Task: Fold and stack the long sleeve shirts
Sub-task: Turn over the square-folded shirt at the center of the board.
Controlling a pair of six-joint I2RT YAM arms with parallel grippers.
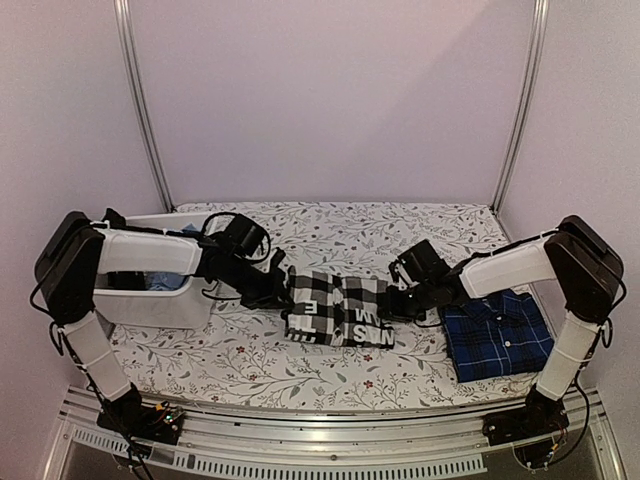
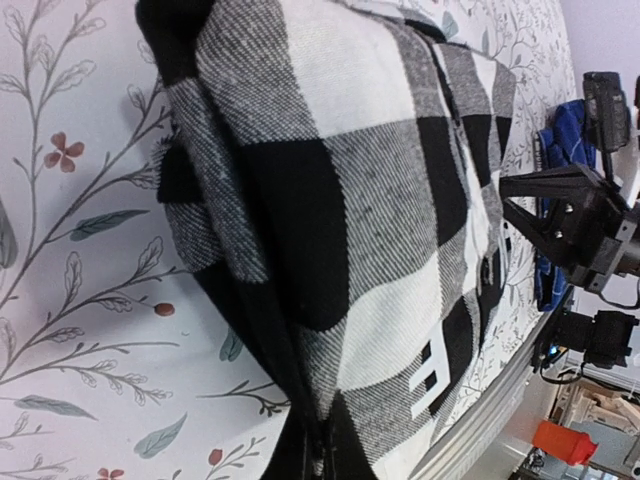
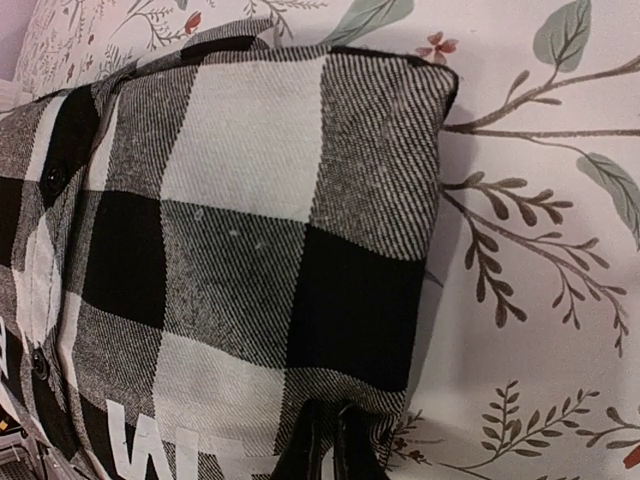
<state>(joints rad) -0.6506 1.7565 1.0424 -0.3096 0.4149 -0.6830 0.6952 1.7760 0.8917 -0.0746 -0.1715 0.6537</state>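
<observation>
The black-and-white check shirt (image 1: pixel 338 310) lies folded into a rectangle at the table's middle, with white letters along its near edge. My left gripper (image 1: pixel 283 296) is shut on its left edge; in the left wrist view the fingertips (image 2: pixel 325 452) pinch a dark fold of the shirt (image 2: pixel 340 200). My right gripper (image 1: pixel 393 304) is shut on its right edge; in the right wrist view the fingers (image 3: pixel 318 450) stand close together on the cloth (image 3: pixel 260 230). The navy plaid shirt (image 1: pixel 497 335) lies folded at the right and also shows in the left wrist view (image 2: pixel 560 130).
A white bin (image 1: pixel 150 290) holding blue cloth stands at the left, behind my left arm. The table has a floral cover (image 1: pixel 330 225). A metal rail (image 1: pixel 330 420) runs along the near edge. Upright frame poles (image 1: pixel 520 100) stand at the back corners.
</observation>
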